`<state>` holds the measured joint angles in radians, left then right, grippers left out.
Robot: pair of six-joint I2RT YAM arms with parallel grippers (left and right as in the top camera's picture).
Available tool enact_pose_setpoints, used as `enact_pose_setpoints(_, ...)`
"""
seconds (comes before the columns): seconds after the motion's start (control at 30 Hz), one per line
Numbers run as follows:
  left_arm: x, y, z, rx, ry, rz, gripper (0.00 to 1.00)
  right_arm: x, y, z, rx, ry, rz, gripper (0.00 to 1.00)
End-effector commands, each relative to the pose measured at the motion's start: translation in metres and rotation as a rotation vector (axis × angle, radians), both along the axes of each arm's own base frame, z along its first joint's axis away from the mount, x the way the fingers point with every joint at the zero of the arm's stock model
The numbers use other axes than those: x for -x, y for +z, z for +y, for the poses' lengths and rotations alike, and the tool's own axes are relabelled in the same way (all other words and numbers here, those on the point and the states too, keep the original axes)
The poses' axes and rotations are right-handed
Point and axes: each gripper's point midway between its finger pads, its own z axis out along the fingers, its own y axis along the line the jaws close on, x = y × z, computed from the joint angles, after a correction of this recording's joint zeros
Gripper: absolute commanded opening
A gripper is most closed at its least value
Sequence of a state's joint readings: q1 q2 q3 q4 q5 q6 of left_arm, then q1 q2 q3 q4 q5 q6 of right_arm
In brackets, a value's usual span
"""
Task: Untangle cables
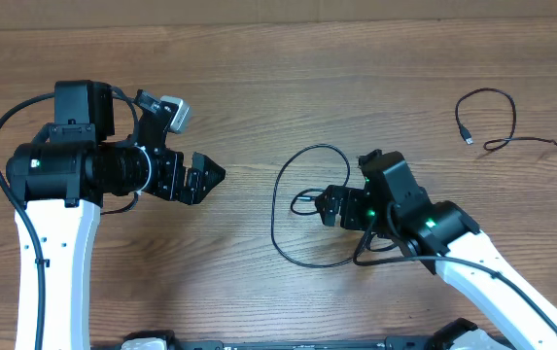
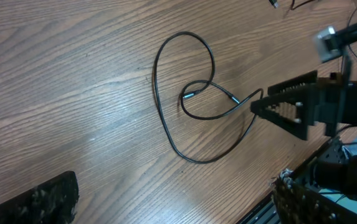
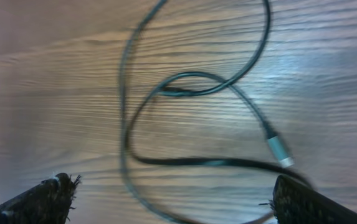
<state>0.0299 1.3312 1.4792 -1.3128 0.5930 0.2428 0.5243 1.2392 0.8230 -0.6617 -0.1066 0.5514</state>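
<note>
Finding the left tool (image 1: 212, 175) spread and empty, well apart from everything, so pinning nothing. At the middle of the desk (image 1: 259, 58), finding one cable (image 1: 275, 209) coiled and crossing itself, with a plug (image 3: 278, 150) inside the loop. Hovering over it with the right tool (image 1: 326, 207), spread wide, holding nothing. Risk here of pinching both strands at the crossing, then cinching a knot or dragging the whole coil. Far right, seeing the second cable (image 1: 500, 122) lying well apart.
</note>
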Motion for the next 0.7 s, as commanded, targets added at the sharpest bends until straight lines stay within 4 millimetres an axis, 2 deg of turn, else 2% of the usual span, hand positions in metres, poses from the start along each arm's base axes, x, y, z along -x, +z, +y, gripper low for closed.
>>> enact_pose_setpoints(0.0, 0.0, 0.008, 0.001, -0.007, -0.012, -0.038, 0.99, -0.01, -0.017, -0.017, 0.161, 0.04, -0.042, 1.0)
enact_pose_setpoints(0.07, 0.0, 0.008, 0.001, -0.007, -0.012, -0.038, 0.99, -0.011, -0.026, -0.02, 0.187, 0.029, -0.019, 1.0)
enact_pose_setpoints(0.17, 0.0, 0.008, 0.001, -0.007, -0.012, -0.038, 1.0, -0.005, -0.037, -0.015, 0.14, -0.032, 0.062, 1.0)
enact_pose_setpoints(0.27, 0.0, 0.008, 0.001, -0.007, -0.012, -0.038, 1.0, 0.0, -0.047, -0.016, 0.125, -0.111, 0.136, 0.92)
enact_pose_setpoints(0.33, 0.0, 0.008, 0.001, -0.007, -0.012, -0.038, 1.0, 0.008, -0.056, -0.021, 0.124, -0.194, 0.207, 0.94)
enact_pose_setpoints(0.37, 0.0, 0.008, 0.001, -0.007, -0.012, -0.038, 1.0, 0.01, -0.058, -0.022, 0.125, -0.221, 0.228, 1.0)
enact_pose_setpoints(0.57, 0.0, 0.008, 0.001, -0.007, -0.012, -0.038, 0.99, 0.007, -0.059, -0.029, 0.146, -0.26, 0.22, 0.97)
enact_pose_setpoints(0.67, 0.0, 0.008, 0.001, -0.007, -0.012, -0.038, 0.99, 0.014, -0.062, -0.032, 0.157, -0.265, 0.254, 1.0)
